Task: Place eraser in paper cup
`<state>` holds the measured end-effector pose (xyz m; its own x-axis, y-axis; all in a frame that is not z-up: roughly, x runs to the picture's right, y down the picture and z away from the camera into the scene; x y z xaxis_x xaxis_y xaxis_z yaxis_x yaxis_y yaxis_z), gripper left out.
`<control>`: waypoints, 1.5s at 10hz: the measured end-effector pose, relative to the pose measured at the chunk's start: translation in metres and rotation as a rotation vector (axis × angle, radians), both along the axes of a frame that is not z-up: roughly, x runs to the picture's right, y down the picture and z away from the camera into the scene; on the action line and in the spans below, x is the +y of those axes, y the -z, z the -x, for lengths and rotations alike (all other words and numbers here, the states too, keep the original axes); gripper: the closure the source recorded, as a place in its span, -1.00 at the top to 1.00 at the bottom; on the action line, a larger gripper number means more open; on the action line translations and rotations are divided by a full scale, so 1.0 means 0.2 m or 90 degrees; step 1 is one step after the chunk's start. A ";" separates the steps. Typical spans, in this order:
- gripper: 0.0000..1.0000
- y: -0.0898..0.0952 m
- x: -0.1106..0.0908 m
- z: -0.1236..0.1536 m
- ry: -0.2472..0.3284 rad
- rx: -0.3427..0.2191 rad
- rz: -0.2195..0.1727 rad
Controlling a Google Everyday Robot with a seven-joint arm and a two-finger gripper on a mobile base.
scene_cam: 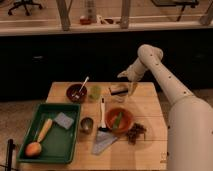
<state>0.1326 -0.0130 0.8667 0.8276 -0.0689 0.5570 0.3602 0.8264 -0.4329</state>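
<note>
1. Eraser (118, 89): a dark flat block at the far middle of the table (150, 145), right over the pale cup (119, 97). It looks level. I cannot tell whether it lies across the rim, sits partly inside, or is only just above the mouth.
2. Cup: upright, between the green cup (95, 92) on one side and the gripper on the other. No sign of tipping.
3. Gripper (131, 86): at the end of the arm, which reaches down from the right. It hangs just beside the cup and eraser, near the table's far edge. It is apart, not clamped on the eraser; whether it touches either thing cannot be told.
4. Done, by my reading: the eraser is brought to the cup, so the carry is over.
5. Left, by my reading: confirm that the eraser is down inside rather than perched on the rim. It is about as long as the mouth is wide, so it may need tilting to drop in. Then lift the gripper clear without knocking the cup.
6. Progress: late stage, not shown as finished.
7. Bystanders: sponge (64, 120) in the tray (30, 131), metal cup (86, 124) and orange bowl (119, 119), all well apart from the work.
</note>
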 end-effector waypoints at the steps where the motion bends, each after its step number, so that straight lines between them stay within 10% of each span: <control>1: 0.60 0.00 -0.01 0.00 -0.001 0.000 -0.002; 15: 0.60 0.03 -0.04 -0.04 -0.011 0.012 -0.011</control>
<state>0.1396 -0.0215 0.8615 0.8387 -0.0645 0.5407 0.3385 0.8395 -0.4250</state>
